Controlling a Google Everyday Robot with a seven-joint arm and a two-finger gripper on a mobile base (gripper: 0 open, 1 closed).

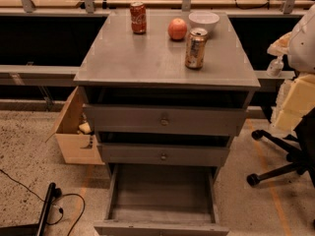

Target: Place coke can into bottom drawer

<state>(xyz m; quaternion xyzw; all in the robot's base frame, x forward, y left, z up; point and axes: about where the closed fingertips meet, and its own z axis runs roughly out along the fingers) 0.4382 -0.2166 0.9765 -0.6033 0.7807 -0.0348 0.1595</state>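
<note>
The coke can (138, 17), red with white script and a silver top, stands upright at the back left of the grey cabinet top (138, 58). The bottom drawer (162, 193) is pulled out wide open below the two knobbed drawers, and its inside shows nothing in it. My gripper is in view. A white rounded shape (302, 38) at the right edge is part of my arm.
A gold-tan can (196, 48), an apple (177, 29) and a white bowl (204, 19) also stand on the cabinet top. An open cardboard box (74, 132) sits left of the cabinet, a chair base (278, 159) right. A cable (49, 208) lies on the floor.
</note>
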